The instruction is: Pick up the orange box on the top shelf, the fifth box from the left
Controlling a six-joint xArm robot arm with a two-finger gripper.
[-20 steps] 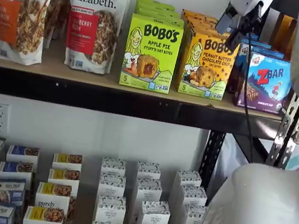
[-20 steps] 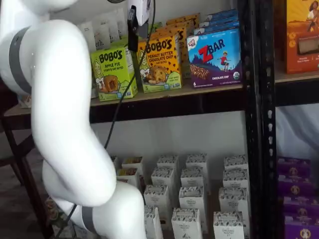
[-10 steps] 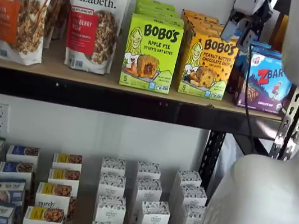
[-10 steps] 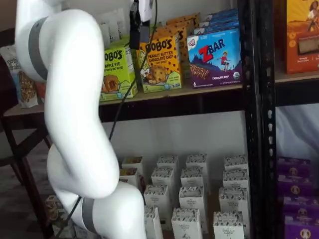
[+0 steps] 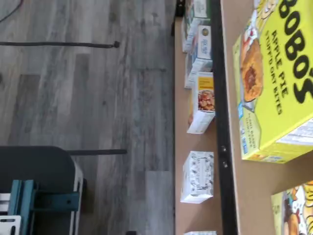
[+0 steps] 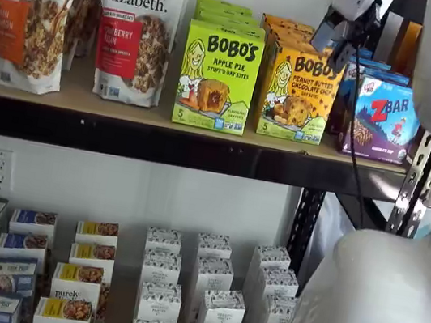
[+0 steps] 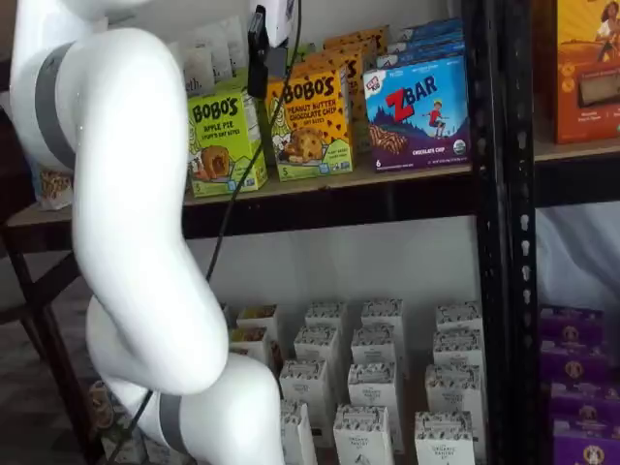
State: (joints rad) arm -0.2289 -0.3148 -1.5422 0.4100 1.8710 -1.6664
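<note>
The orange box (image 6: 296,92) (image 7: 310,121) stands upright on the top shelf (image 6: 86,100) (image 7: 407,177), between a lime-green Apple Pie box (image 6: 217,76) and a blue ZBar box (image 6: 382,118). My gripper (image 6: 337,43) (image 7: 260,68) hangs in front of the orange box's upper edge, over its top right corner in one shelf view and its top left corner in the other. It is open with nothing held. The wrist view shows only a corner of the orange box (image 5: 293,210) beside the green box (image 5: 279,83).
Granola bags (image 6: 134,26) stand at the shelf's left end. Rows of small white boxes (image 6: 207,291) fill the lower level. A black upright (image 7: 499,232) rises to the right of the ZBar box. The white arm (image 7: 136,242) fills much of the foreground.
The gripper swayed slightly to the right and came back to the left, staying in front of the orange box. The arm's big links shifted. No box moved.
</note>
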